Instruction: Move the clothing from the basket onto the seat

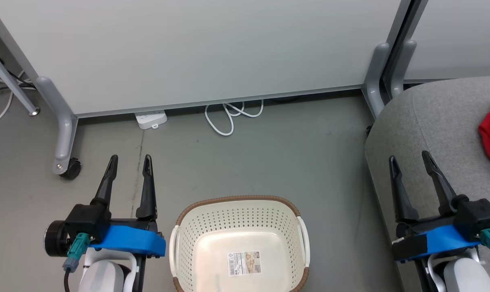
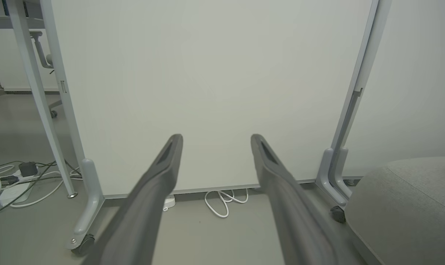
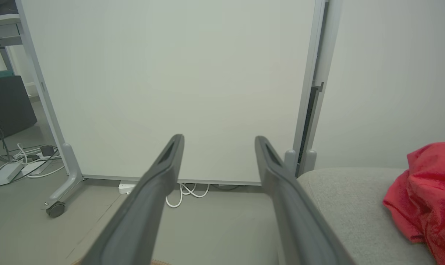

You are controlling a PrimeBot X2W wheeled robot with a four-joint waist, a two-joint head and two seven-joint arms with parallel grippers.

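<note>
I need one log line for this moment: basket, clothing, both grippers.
basket: no clothing seen inside | clothing: red, lying on seat | left gripper: open, empty | right gripper: open, empty

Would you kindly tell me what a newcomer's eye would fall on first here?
The bright red clothing on the grey seat at the right stands out most. Next comes the cream basket on the floor, between the open left gripper and right gripper, showing just a label inside.
</note>
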